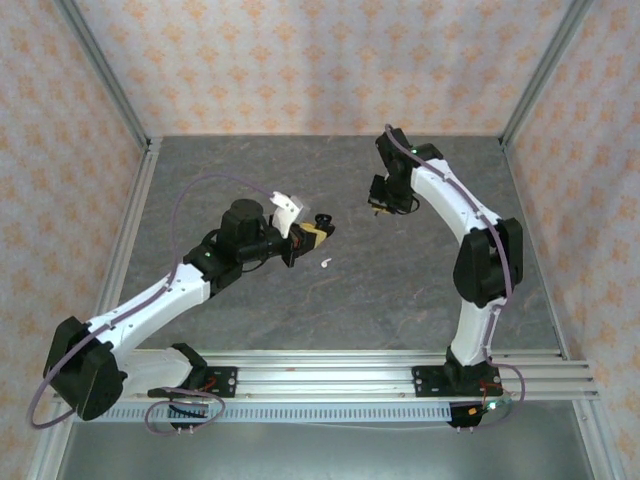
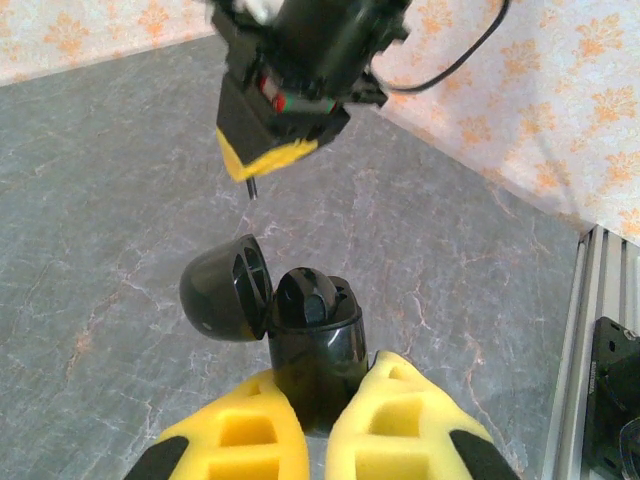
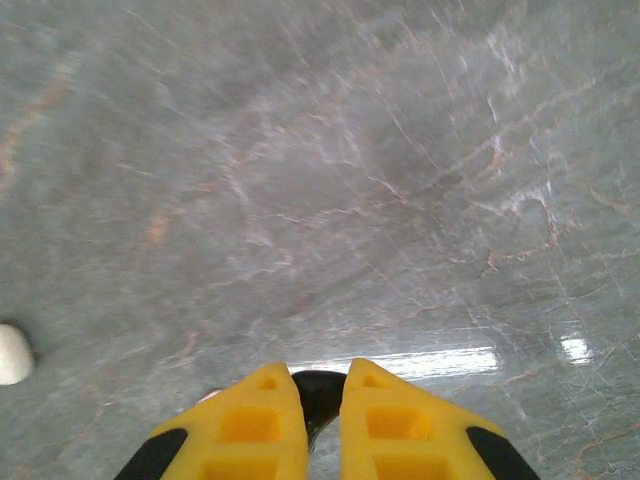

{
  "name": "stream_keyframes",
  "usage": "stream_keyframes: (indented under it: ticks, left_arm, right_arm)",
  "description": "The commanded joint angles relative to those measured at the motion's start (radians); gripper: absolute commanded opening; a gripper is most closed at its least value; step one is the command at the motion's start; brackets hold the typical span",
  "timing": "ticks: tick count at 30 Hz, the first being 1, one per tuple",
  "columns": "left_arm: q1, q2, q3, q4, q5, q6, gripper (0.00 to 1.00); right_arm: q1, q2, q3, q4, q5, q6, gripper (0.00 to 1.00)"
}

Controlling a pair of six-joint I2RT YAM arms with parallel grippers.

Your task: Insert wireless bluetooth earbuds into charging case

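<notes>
While left gripper [image 2: 320, 392] clamps it, case [image 2: 318, 340] points mouth outward.

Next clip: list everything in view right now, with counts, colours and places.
case: 1, black, lid open, clamped in the left hand
black earbuds: 2, black, one pinched in the right hand, one seated in the case
white earbud: 1, white, lying on the table near the left hand
white item: 1, white, beside the left wrist; kind unclear
table: 1, grey marbled
walls: 3, orange pattern on cream, around the table
left hand: 1, yellow fingers, shut on the case
right hand: 1, yellow fingers, shut on a black earbud
</notes>
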Motion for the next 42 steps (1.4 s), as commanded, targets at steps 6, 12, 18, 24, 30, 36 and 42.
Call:
stream_keyframes:
  ticks: [6, 12, 18, 24, 30, 36, 42]
  left_arm:
    - [0.002, 0.094, 0.138, 0.079, 0.009, 0.006, 0.0]
    - [-0.009, 0.125, 0.152, 0.187, -0.013, 0.039, 0.0]
    - [-0.034, 0.146, 0.19, 0.209, -0.084, 0.046, 0.0]
    - [-0.042, 0.14, 0.165, 0.252, -0.091, -0.01, 0.0]
    - [-0.048, 0.107, 0.157, 0.211, -0.076, -0.011, 0.0]
    - [-0.046, 0.088, 0.164, 0.194, -0.064, -0.018, 0.0]
    - [-0.047, 0.084, 0.165, 0.202, -0.061, -0.037, 0.0]
  right_arm:
    - [0.055, -0.148, 0.103, -0.059, 0.111, -0.028, 0.08]
    - [0.068, -0.251, 0.111, -0.065, 0.129, -0.055, 0.08]
    - [0.074, -0.345, 0.1, -0.029, 0.05, -0.095, 0.07]
    - [0.102, -0.455, 0.02, 0.089, 0.004, -0.087, 0.07]
    - [0.184, -0.483, -0.013, 0.177, -0.029, -0.089, 0.06]
    - [0.226, -0.465, -0.004, 0.209, -0.034, -0.095, 0.06]
    - [0.227, -0.46, -0.005, 0.212, -0.036, -0.097, 0.06]
